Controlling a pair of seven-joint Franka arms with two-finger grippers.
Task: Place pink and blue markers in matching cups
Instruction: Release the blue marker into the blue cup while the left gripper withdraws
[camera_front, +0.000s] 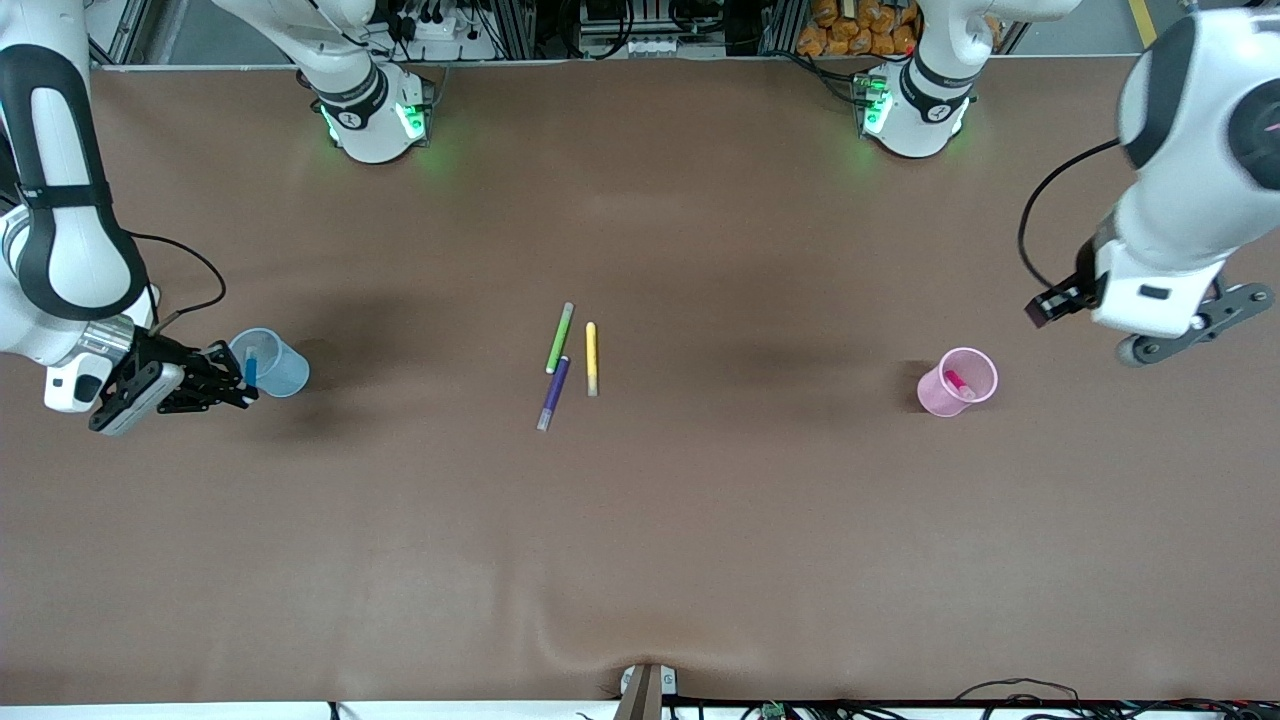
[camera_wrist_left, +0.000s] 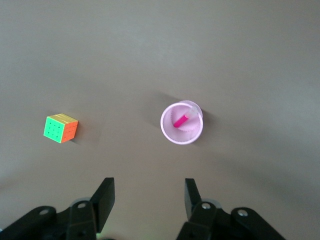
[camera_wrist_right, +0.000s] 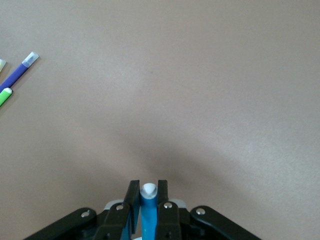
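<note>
1. Placement of the pink marker was complete: it was seen standing in the pink cup toward the left arm's end of the table.
2. The left gripper was held spread and empty above that cup, waiting.
3. The blue marker was pinched by the right gripper, lowered into the blue cup.
4. Only release of the blue marker was judged outstanding.
5. The green marker, yellow marker and purple marker were left mid-table.

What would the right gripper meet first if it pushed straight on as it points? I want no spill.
Probably the blue cup: the right gripper, shut on the blue marker, is already at its rim, though depth is unclear.
</note>
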